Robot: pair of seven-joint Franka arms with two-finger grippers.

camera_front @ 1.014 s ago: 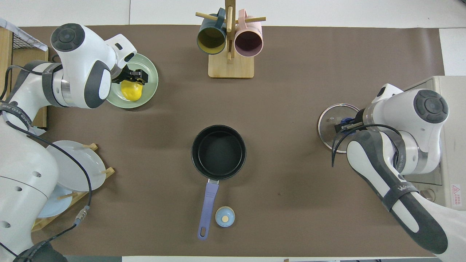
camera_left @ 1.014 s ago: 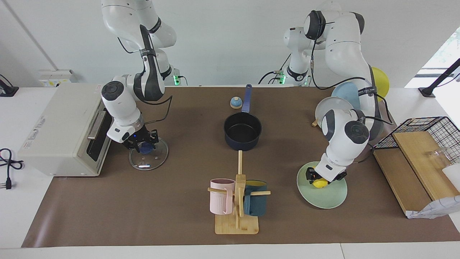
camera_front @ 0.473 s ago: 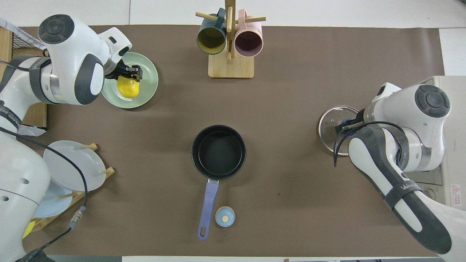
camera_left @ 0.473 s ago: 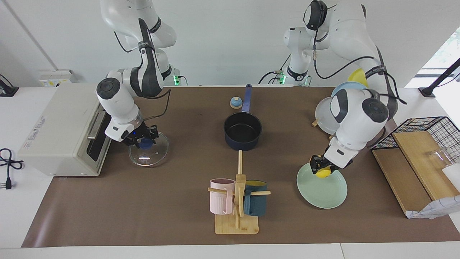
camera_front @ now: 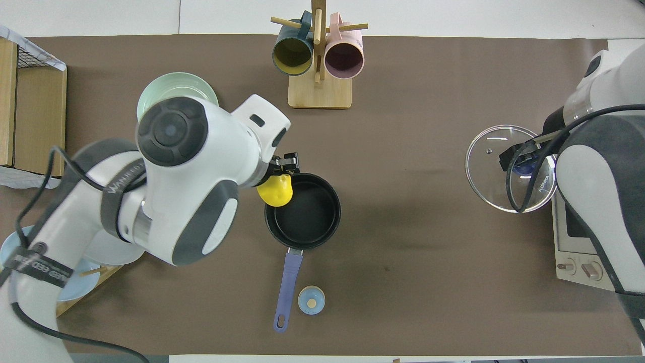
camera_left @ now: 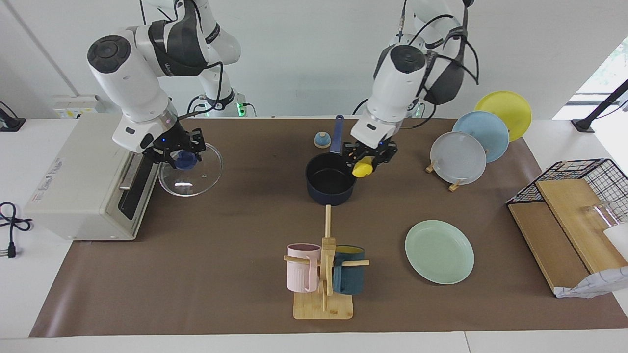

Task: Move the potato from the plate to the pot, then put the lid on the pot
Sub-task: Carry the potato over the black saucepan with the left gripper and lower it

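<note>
Your left gripper [camera_left: 368, 159] is clenched on the potato [camera_left: 363, 169], in the air over the rim of the pot [camera_left: 331, 185] at the middle of the table. Your right gripper [camera_left: 177, 153] grasps the lid [camera_left: 191, 170] by its knob, raised beside the toaster oven [camera_left: 83, 176]. The plate [camera_left: 439, 251] lies bare toward the left arm's end.

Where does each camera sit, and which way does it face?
Facing view: high across the table, looking at both robots; whole arms show, left tool holding the potato at the pot rim.
Overhead view: above the robots, looking down; arms enter from the left and right.
Shared: pot, potato, plate, right tool holding the lid aloft.
</note>
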